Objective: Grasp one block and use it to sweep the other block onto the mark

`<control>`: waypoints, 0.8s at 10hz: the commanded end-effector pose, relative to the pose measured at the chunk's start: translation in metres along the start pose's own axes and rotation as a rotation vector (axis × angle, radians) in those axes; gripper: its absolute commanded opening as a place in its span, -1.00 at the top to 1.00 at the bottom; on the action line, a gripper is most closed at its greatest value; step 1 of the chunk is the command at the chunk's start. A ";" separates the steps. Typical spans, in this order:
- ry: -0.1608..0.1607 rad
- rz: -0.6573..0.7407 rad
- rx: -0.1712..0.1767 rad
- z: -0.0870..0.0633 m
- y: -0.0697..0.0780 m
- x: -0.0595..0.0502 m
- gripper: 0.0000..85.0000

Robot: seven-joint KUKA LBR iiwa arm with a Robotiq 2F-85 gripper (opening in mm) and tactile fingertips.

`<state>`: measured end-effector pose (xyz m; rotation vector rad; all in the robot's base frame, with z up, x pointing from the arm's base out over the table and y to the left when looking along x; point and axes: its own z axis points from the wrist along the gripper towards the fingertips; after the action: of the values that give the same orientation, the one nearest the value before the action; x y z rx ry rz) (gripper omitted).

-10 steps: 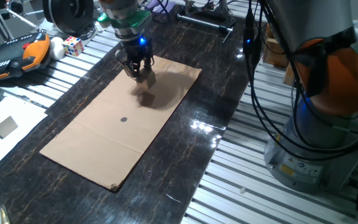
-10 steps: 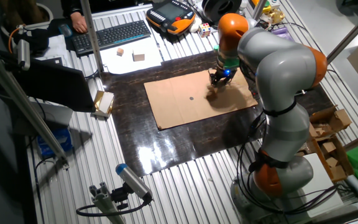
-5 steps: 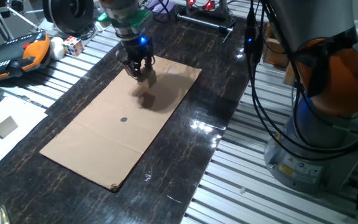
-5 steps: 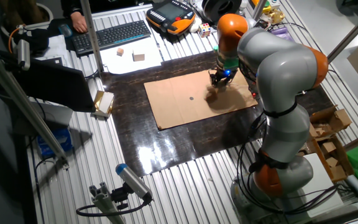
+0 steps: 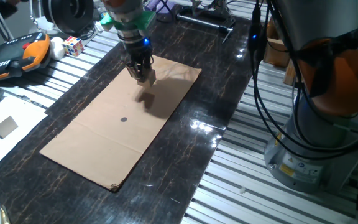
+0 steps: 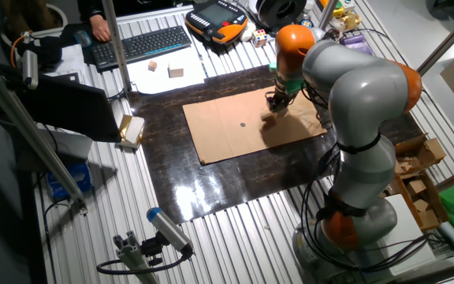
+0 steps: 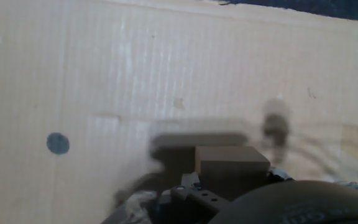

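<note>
A flat brown cardboard sheet lies on the dark table, with the mark, a small dark grey dot, near its middle. The mark also shows in the other fixed view and at the left of the hand view. My gripper stands low over the far end of the sheet, up and right of the mark, also seen from the other side. Its fingers look drawn together on a tan-brown wooden block, shaded in the hand view. No second block shows on the sheet.
A multicoloured puzzle cube and an orange teach pendant lie at the far left off the sheet. White paper carries two small pieces beside a keyboard. The robot's base and cables fill the right side.
The fingers have stayed as they were around the block, and the hand has shifted slightly at the far end of the sheet. The mark and the sheet have not moved.
</note>
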<state>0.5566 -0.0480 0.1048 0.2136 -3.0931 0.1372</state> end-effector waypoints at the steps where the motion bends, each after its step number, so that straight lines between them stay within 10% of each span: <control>1: -0.001 0.001 -0.005 0.000 0.000 0.000 0.51; 3: 0.021 0.026 -0.026 -0.002 0.009 -0.006 0.49; 8: 0.045 0.051 -0.038 -0.004 0.088 -0.039 0.40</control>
<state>0.5836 0.0137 0.0994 0.1166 -3.0574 0.0670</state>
